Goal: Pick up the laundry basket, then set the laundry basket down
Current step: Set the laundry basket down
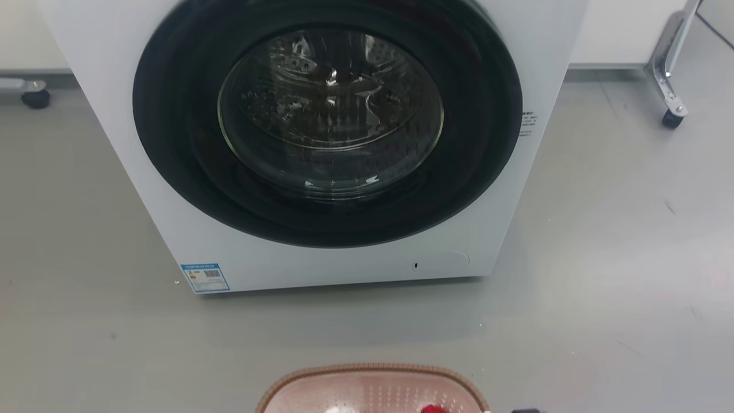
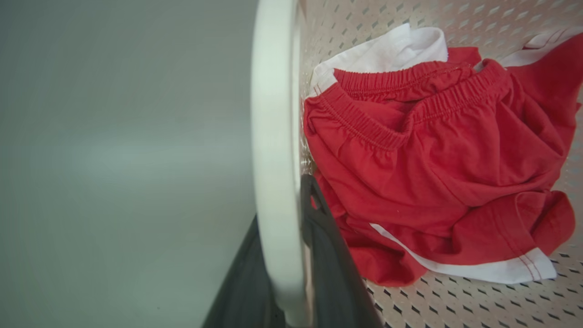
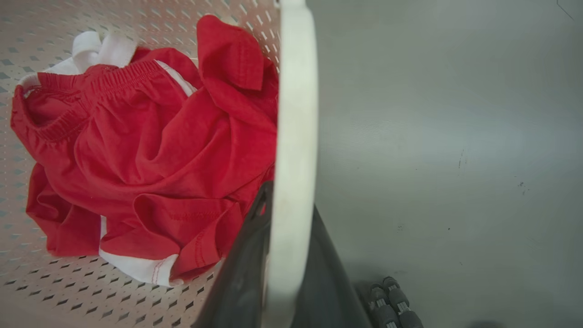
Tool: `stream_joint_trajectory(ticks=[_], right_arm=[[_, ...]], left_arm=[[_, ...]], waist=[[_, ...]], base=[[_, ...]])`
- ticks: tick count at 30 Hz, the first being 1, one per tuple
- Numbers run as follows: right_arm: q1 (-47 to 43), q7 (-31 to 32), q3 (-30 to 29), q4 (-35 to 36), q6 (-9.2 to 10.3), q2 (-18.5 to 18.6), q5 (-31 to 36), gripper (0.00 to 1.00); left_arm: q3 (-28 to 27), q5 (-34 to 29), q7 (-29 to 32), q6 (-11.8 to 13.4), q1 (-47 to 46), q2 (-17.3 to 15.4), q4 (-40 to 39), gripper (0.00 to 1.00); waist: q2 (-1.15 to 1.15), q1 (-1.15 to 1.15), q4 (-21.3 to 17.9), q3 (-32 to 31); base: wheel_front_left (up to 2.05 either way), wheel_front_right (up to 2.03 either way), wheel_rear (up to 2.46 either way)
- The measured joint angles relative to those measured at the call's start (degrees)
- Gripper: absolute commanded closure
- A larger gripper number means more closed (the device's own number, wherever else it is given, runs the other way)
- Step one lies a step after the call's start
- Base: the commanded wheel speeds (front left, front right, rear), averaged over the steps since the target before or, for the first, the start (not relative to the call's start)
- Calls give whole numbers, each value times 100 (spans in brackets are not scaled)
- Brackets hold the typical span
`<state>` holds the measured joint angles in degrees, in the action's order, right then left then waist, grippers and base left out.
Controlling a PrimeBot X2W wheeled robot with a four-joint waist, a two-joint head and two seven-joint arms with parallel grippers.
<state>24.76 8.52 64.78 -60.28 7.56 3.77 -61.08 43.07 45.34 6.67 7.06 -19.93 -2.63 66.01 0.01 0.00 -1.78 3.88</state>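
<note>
The laundry basket shows at the bottom edge of the head view, pale pink and perforated with a brown woven rim, in front of the washer. Red and white clothes lie inside it. In the left wrist view my left gripper is shut on the basket's white side handle, one dark finger on each side of it. In the right wrist view my right gripper is likewise shut on the other white handle, with the red clothes to its left. Whether the basket rests on the floor I cannot tell.
A white front-loading washer with its round dark door shut stands just beyond the basket. A metal leg on a caster stands at the far right, another caster at the far left. Grey floor lies all around. Small dark rollers sit near my right gripper.
</note>
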Motion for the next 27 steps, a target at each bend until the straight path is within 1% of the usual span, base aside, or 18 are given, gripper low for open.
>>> stream_joint_trajectory(ticks=[5, 12, 16, 17, 24, 27], right_arm=[[369, -35, -23, -41, 1, 9, 0, 100], [1146, -60, -116, -176, 1, 22, 10, 100], [1522, -107, -160, -244, 1, 24, 13, 100], [1668, -120, -168, -280, 1, 24, 32, 100], [2123, -230, -175, -404, -2, 21, 103, 100], [2323, -280, -174, -474, -45, 20, 122, 100]], left_arm=[[-18, 19, -7, 1, -346, -9, -33, 100], [-60, 24, -34, 7, -968, -10, -108, 100], [-113, 23, -76, 8, -1315, -9, -119, 100], [-133, 23, -81, 8, -1462, -9, -113, 100], [-172, 10, -157, 8, -1905, -2, -83, 100], [-186, -3, -182, 8, -2099, 0, -75, 100]], waist=[[0, 0, 11, 243], [0, 1, 24, 713], [0, 1, 35, 1023], [0, 2, 41, 1181], [0, 2, 60, 1758], [0, 1, 66, 2010]], base=[[0, 0, 0], [0, 0, 0], [0, 0, 0], [0, 0, 0], [0, 0, 0], [0, 0, 0]])
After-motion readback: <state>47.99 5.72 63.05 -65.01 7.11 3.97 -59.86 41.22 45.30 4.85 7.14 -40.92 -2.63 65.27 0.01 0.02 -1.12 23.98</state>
